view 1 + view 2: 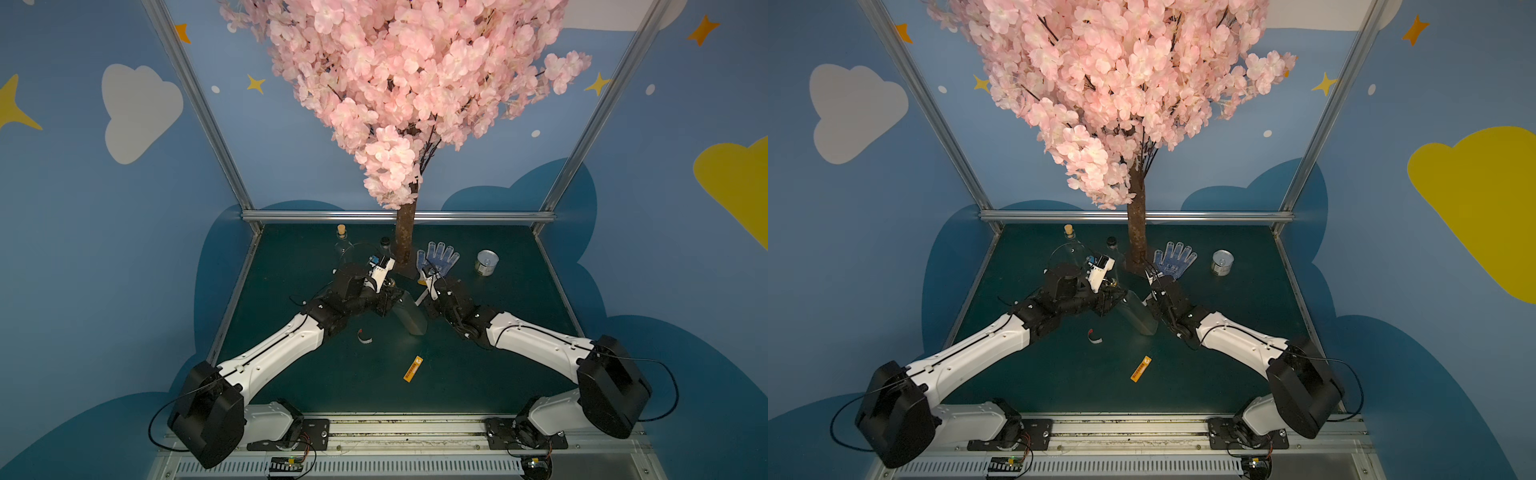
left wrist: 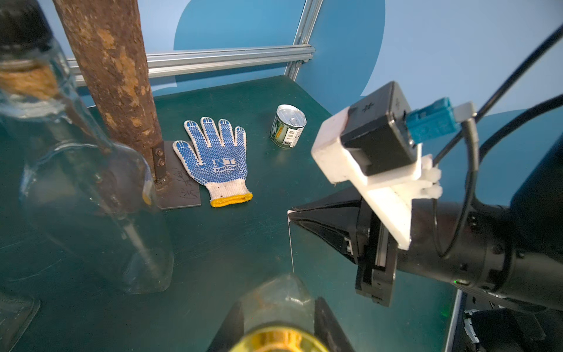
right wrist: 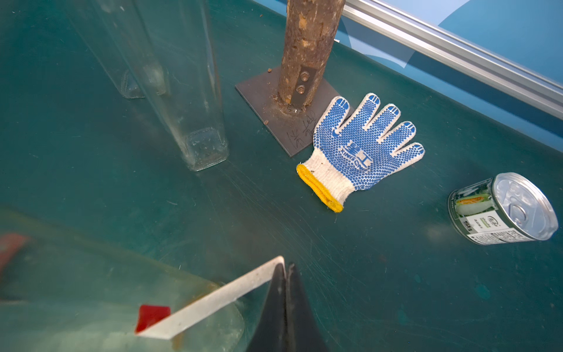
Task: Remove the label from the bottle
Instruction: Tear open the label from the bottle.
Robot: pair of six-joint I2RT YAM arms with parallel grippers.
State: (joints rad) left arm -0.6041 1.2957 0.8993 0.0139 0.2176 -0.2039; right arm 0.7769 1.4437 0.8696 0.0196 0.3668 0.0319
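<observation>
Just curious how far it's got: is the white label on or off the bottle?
Half off: the right pincer pinches the label by one end, while its red end lies against the bottle.

The bottle (image 2: pixel 275 304) is blurred and cut off; print on the orange strip (image 1: pixel 412 368) is unreadable.

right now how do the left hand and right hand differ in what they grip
The left hand grips the bottle near its neck, jaws held apart by the glass; the right hand is pinched fully shut on the thin white label strip. The left touches glass; the right only the strip. Both hold something.
</observation>
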